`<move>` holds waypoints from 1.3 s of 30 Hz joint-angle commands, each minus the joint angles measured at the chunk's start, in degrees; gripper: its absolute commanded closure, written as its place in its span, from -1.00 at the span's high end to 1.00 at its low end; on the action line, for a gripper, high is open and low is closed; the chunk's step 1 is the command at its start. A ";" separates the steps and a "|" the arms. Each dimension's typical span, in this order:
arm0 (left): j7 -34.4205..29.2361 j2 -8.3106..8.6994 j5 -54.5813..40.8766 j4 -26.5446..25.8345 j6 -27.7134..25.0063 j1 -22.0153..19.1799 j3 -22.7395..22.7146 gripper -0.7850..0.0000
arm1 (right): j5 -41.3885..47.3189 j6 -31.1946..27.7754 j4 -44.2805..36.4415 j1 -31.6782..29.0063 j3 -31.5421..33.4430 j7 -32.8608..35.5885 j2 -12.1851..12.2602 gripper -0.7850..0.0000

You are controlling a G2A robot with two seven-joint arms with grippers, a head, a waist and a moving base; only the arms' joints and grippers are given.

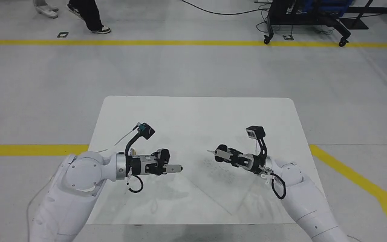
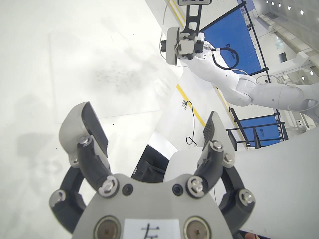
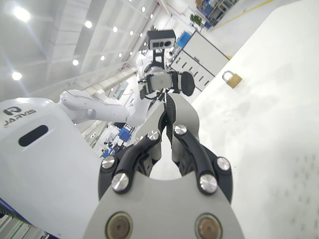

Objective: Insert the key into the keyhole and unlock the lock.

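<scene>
Basically, lock work hasn't started. The padlock [image 3: 233, 79] lies flat on the table [image 1: 193, 115] near an edge, well apart from both grippers. It has a brass body and a seated silver shackle; the keyhole isn't visible.

Right gripper [image 3: 166, 99] sits at 3 o'clock of table centre, fingers pressed together. A thin sliver [image 1: 208, 151] at its tip is likely the key.

Left gripper [image 2: 149, 111] is at 9 o'clock, fingers spread, empty.

Insertion and turn both remain.

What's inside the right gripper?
Right gripper is shut, pads pressed together. From the top view a thin tip pokes out ahead of it, likely the key. The part between the pads is covered.
</scene>
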 commanded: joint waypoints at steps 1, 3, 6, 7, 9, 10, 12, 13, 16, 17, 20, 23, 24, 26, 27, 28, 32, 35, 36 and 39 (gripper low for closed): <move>0.00 0.00 0.00 0.00 0.00 0.00 0.00 1.00 | -0.62 0.06 0.08 0.14 -0.13 0.06 -0.05 -1.00; 0.58 -0.01 0.04 -0.16 -0.03 -0.04 -0.16 1.00 | -0.62 0.06 0.08 0.14 -0.13 0.06 -0.05 -1.00; 5.97 0.36 4.55 -3.88 1.45 0.32 -4.11 1.00 | -0.62 0.06 0.08 0.14 -0.13 0.06 -0.05 -1.00; 6.49 0.53 6.08 -4.83 1.94 0.55 -5.35 1.00 | -0.62 0.06 0.08 0.14 -0.13 0.06 -0.05 -1.00; 6.68 1.13 10.89 -7.32 3.80 1.34 -9.84 1.00 | -0.62 0.06 0.08 0.14 -0.13 0.06 -0.05 -1.00; 6.31 1.43 13.06 -8.41 4.35 1.94 -11.97 1.00 | -0.62 0.06 0.08 0.14 -0.13 0.06 -0.05 -1.00; 3.79 2.21 21.54 -9.73 7.26 2.90 -16.55 1.00 | -0.62 0.06 0.08 0.14 -0.13 0.06 -0.05 -1.00; 3.49 2.41 25.44 -10.41 8.55 3.14 -17.41 1.00 | -0.62 0.06 0.08 0.14 -0.13 0.06 -0.05 -1.00; 1.45 2.88 39.80 -12.32 13.45 5.06 -16.51 1.00 | -0.62 0.06 0.08 0.14 -0.13 0.06 -0.05 -1.00; 0.79 2.94 42.94 -11.89 14.31 5.28 -15.39 1.00 | -0.62 0.06 0.08 0.14 -0.13 0.06 -0.05 -1.00; -0.30 2.92 51.87 -9.13 15.43 4.38 -10.04 1.00 | -0.62 0.06 0.08 0.14 -0.13 0.06 -0.05 -1.00; 1.32 2.37 56.45 -4.70 16.03 1.76 -3.57 1.00 | -0.62 0.06 0.08 0.14 -0.13 0.06 -0.05 -1.00; 1.69 2.21 56.72 -3.58 16.21 1.05 -2.32 0.98 | -0.62 0.06 0.08 0.14 -0.13 0.06 -0.05 -1.00; 2.22 1.63 58.19 -0.25 16.65 -1.53 1.77 0.69 | -0.62 0.06 0.08 0.14 -0.13 0.06 -0.05 -1.00; 2.30 1.48 58.89 0.54 16.92 -2.22 2.80 0.62 | -0.62 0.06 0.08 0.14 -0.13 0.06 -0.05 -1.00; 2.43 1.24 59.95 1.50 17.51 -3.16 4.26 0.60 | -0.62 0.06 0.08 0.14 -0.13 0.06 -0.05 -1.00; 0.05 0.39 62.46 4.03 20.00 -5.95 8.66 0.31 | -0.62 0.06 0.08 0.14 -0.13 0.06 -0.05 -1.00; -3.91 0.06 65.59 5.27 21.32 -7.32 10.79 -0.03 | -0.62 0.06 0.08 0.14 -0.13 0.06 -0.05 -1.00; -4.33 -0.02 66.21 5.44 21.61 -7.54 11.16 -0.06 | -0.62 0.06 0.08 0.14 -0.13 0.06 -0.05 -1.00; -5.83 -0.38 67.05 6.44 23.00 -8.21 12.06 -0.38 | -0.62 0.06 0.08 0.14 -0.13 0.06 -0.05 -1.00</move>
